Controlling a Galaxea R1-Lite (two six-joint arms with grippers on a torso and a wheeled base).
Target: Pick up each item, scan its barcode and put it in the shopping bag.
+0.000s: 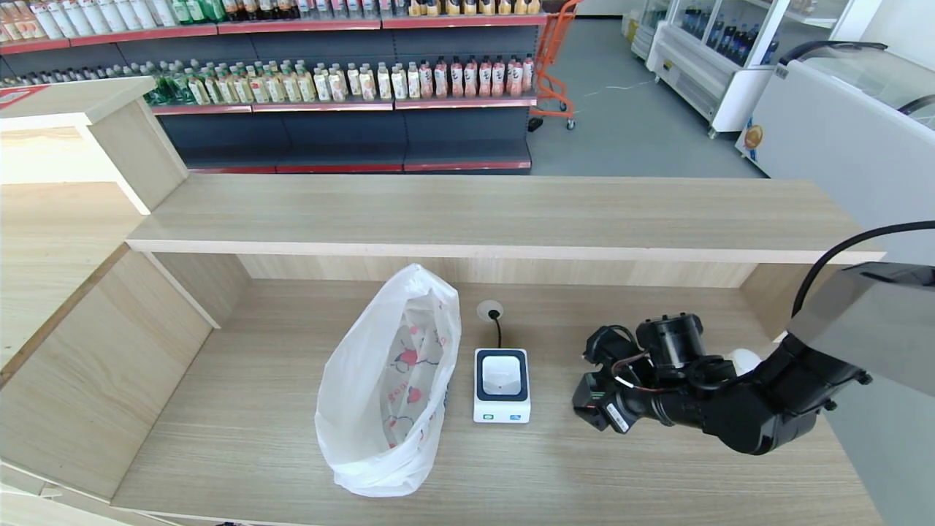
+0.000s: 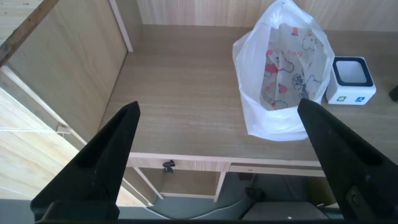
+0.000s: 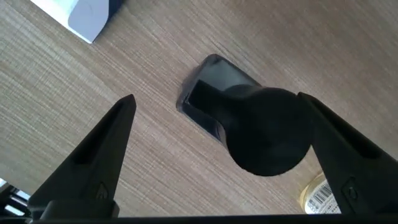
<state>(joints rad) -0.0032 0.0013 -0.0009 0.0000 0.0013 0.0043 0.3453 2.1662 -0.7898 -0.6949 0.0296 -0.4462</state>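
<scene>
On the lower counter (image 1: 256, 409) before me: a white shopping bag (image 1: 387, 380) and, just beside it on my right, a small white scanner (image 1: 501, 374) with its pale, dark-framed window facing up.
Shopping bag: it stands slumped with its mouth open. Red and blue print shows on its inner side, and I cannot tell whether that is the bag's own pattern or something in it.
Scanner: it lies flat on the wood, a narrow gap away from the bag. Its black cable (image 1: 498, 329) runs back to a round hole in the counter.
My left gripper (image 2: 217, 104): the jaws are spread wide with nothing between them. It is held above the near edge of the counter, to the left of the bag.
My right gripper (image 3: 216, 99): the jaws are spread wide and point down at the counter, to the right of the scanner. Neither finger touches anything.
Dark item (image 3: 261, 137): a black thing with a rounded end, on the wood directly below my right jaws and between the two fingers. I cannot tell what it is.
Barcode label (image 3: 318, 198): a yellowish patch with bars, by one finger of my right gripper and next to the dark item. I cannot tell which item carries it.
White object (image 1: 746, 359): rounded, and partly hidden behind my right arm.
Behind the counter's raised ledge (image 1: 475, 212): shelves (image 1: 350, 82) of bottles.
</scene>
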